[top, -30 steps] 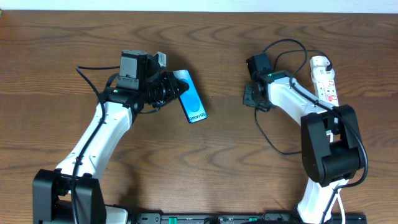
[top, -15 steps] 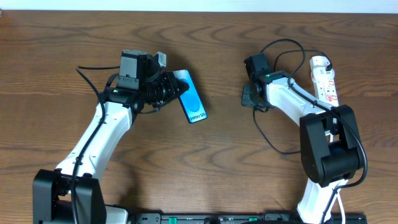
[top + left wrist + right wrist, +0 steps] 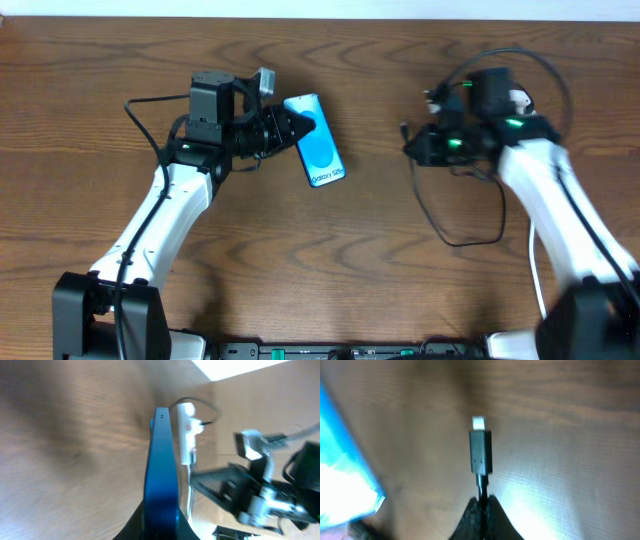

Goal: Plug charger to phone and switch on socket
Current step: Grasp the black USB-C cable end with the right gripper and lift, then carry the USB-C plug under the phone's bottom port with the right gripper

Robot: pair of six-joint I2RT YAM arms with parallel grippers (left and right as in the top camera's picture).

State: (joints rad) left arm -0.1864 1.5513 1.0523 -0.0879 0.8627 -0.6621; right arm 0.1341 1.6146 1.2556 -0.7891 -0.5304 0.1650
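My left gripper [image 3: 298,131] is shut on the top end of the phone [image 3: 322,152], a light-blue screen with a dark blue edge, held off the table and tilted. In the left wrist view the phone [image 3: 162,465] shows edge-on between the fingers [image 3: 161,512]. My right gripper [image 3: 416,148] is shut on the thin black charger cable just behind its small plug [image 3: 481,452], whose metal tip points past the phone [image 3: 342,485]. The fingers [image 3: 482,502] pinch the cable. The white socket [image 3: 186,430] lies beyond the phone; overhead only its far end [image 3: 517,99] shows behind my right arm.
The black charger cable [image 3: 468,238] loops loosely on the wooden table [image 3: 330,260] below the right gripper. Another loop arcs over the right wrist at the back. The right arm [image 3: 260,495] shows blurred in the left wrist view.
The left gripper has raised and turned the phone, shifting it right. The right arm has swung outward and lifted the plug off the table, now covering most of the socket.
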